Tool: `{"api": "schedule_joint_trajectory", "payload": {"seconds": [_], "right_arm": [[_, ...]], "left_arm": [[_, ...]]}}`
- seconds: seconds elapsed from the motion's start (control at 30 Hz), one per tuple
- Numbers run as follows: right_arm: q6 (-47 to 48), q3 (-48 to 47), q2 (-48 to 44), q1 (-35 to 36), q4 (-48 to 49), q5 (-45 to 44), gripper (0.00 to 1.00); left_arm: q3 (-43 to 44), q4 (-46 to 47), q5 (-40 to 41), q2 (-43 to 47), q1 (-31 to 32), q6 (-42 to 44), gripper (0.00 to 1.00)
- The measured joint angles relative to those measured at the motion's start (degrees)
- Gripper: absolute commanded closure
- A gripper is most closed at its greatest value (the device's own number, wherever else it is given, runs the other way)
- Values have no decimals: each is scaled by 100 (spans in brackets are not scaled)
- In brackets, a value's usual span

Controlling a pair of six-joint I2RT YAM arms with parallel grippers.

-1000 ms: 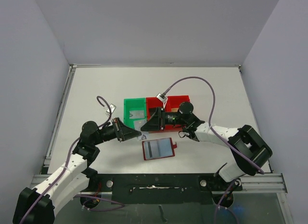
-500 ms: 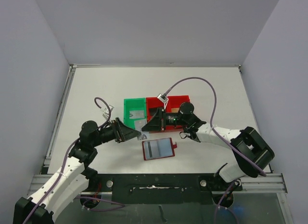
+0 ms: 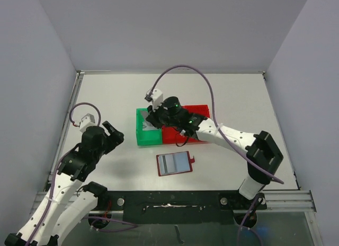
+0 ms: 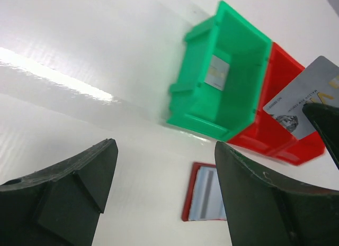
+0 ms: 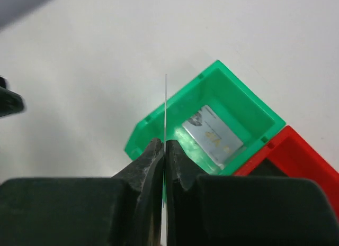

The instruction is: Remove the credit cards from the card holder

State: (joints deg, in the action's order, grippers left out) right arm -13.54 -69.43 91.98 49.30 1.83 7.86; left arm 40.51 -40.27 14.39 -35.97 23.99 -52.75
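The card holder (image 3: 175,163) lies open on the table, dark red with pale blue pockets, and shows again between my left fingers (image 4: 204,199). My right gripper (image 5: 164,143) is shut on a silver credit card (image 5: 165,106), seen edge-on, above the green bin (image 5: 233,106). From the left wrist the same held card (image 4: 304,103) shows its printed face. Another silver card (image 5: 212,136) lies flat inside the green bin (image 4: 233,61). My left gripper (image 4: 165,148) stands open and empty, drawn back to the left (image 3: 113,134), away from the holder.
A red bin (image 3: 177,136) adjoins the green bin (image 3: 140,137) on its right; the right arm (image 3: 212,130) stretches across it. White walls surround the table. The red bin also shows in the wrist views (image 4: 275,135) (image 5: 304,156).
My left gripper has opened and pulled back to the left. My right gripper has shut on the silver card and swung it left over the green bin.
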Motion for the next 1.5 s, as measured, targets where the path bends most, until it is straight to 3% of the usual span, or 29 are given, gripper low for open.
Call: {"api": "schedule_joint_trajectory", "payload": {"seconds": [0.27,0.63,1.07,1.27,1.5], "right_arm": [[1965,-1029,1447,173,-1029,-1058,100],[3797,-1917,2494,330,-1694,-1432,98],[4725,-2096,3029,328,-1930,-1646,88],[4765,-2210,3069,232,-2258,-1508,69],[4538,-2417,3069,13,-2551,-1263,67]], "left_arm": [[50,-415,1099,-83,-9,404,27],[50,-417,1554,503,-9,544,26],[50,-415,1635,686,-9,544,26],[50,-415,1644,686,-9,544,26],[50,-417,1646,651,-9,544,26]]}}
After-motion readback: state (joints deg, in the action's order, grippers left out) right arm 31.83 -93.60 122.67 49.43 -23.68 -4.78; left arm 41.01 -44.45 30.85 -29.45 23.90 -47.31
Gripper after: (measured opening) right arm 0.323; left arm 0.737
